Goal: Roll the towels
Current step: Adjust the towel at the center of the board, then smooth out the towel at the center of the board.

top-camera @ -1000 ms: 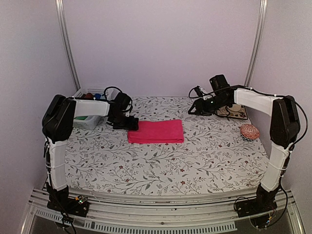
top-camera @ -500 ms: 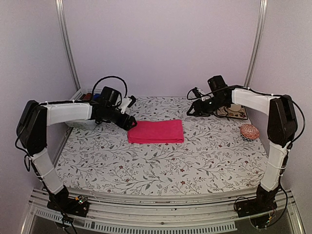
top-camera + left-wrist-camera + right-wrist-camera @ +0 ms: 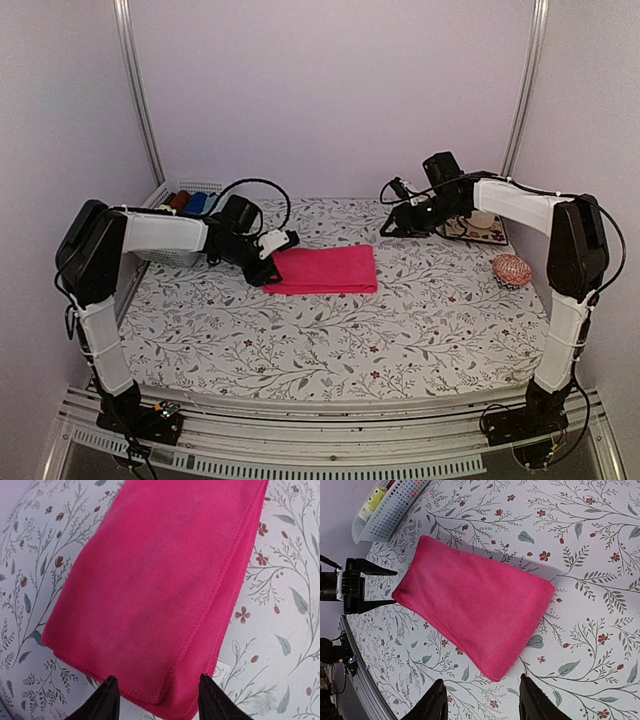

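A hot pink towel (image 3: 320,270) lies folded flat in the middle of the table. My left gripper (image 3: 276,252) is low at its left end. In the left wrist view the pink towel (image 3: 165,580) fills the frame, and my left gripper (image 3: 157,697) stands open with the towel's near end between its black fingertips (image 3: 106,700), not pinched. My right gripper (image 3: 388,226) hangs above the table beyond the towel's far right corner. It is open (image 3: 482,700) with nothing between its fingers, the pink towel (image 3: 475,605) just ahead of it.
A white mesh basket (image 3: 165,256) at the back left holds dark red (image 3: 179,200) and blue (image 3: 197,203) cloth rolls; in the right wrist view the basket (image 3: 390,510) shows a lime-green cloth. A round red-orange woven pad (image 3: 511,270) and a patterned mat (image 3: 482,230) sit at the right.
My left arm swung out and back, the gripper turning to meet the towel's left end with its jaws narrower. The right gripper drifted slightly left. The towel has not moved.
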You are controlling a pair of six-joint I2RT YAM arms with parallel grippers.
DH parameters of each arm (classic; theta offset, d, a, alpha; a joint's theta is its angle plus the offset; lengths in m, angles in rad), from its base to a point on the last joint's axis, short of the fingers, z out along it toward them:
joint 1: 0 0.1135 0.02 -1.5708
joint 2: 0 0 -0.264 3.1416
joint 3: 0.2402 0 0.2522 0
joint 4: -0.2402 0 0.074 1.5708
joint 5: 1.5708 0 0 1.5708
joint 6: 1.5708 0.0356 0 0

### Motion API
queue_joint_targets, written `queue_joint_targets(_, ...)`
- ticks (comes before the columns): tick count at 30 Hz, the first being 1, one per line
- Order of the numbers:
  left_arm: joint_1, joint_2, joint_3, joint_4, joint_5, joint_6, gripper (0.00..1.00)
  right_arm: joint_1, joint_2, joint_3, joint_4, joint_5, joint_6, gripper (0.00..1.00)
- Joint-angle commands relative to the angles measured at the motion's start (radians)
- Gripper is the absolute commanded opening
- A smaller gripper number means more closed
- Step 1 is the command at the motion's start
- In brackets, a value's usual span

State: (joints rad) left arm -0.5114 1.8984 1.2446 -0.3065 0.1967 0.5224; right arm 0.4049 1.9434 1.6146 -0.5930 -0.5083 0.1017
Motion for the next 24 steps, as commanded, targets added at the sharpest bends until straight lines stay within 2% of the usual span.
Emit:
queue_joint_targets(1,-0.007,0.093,0.075,-0.065,-0.002,0.096,0.50,0.004,-0.018,-0.012,-0.025,-0.004,-0.033,0.50)
queue_joint_targets(7,-0.009,0.126,0.083,-0.070,-0.053,0.113,0.35,0.006,-0.017,-0.011,-0.024,-0.017,-0.034,0.50)
queue_joint_targets(14,-0.002,0.090,0.033,-0.041,-0.083,0.136,0.34,0.007,0.007,0.005,-0.026,-0.033,-0.031,0.49)
queue_joint_targets(17,-0.003,0.091,0.027,-0.040,-0.086,0.133,0.30,0.007,0.013,0.010,-0.026,-0.035,-0.031,0.49)
queue_joint_targets(19,-0.003,0.090,0.025,-0.042,-0.087,0.132,0.21,0.007,0.016,0.014,-0.027,-0.038,-0.031,0.49)
queue_joint_targets(21,-0.003,0.087,0.025,-0.039,-0.089,0.131,0.19,0.008,0.020,0.017,-0.028,-0.043,-0.030,0.49)
queue_joint_targets(24,-0.003,0.084,0.034,-0.039,-0.091,0.125,0.03,0.009,0.025,0.021,-0.030,-0.045,-0.028,0.49)
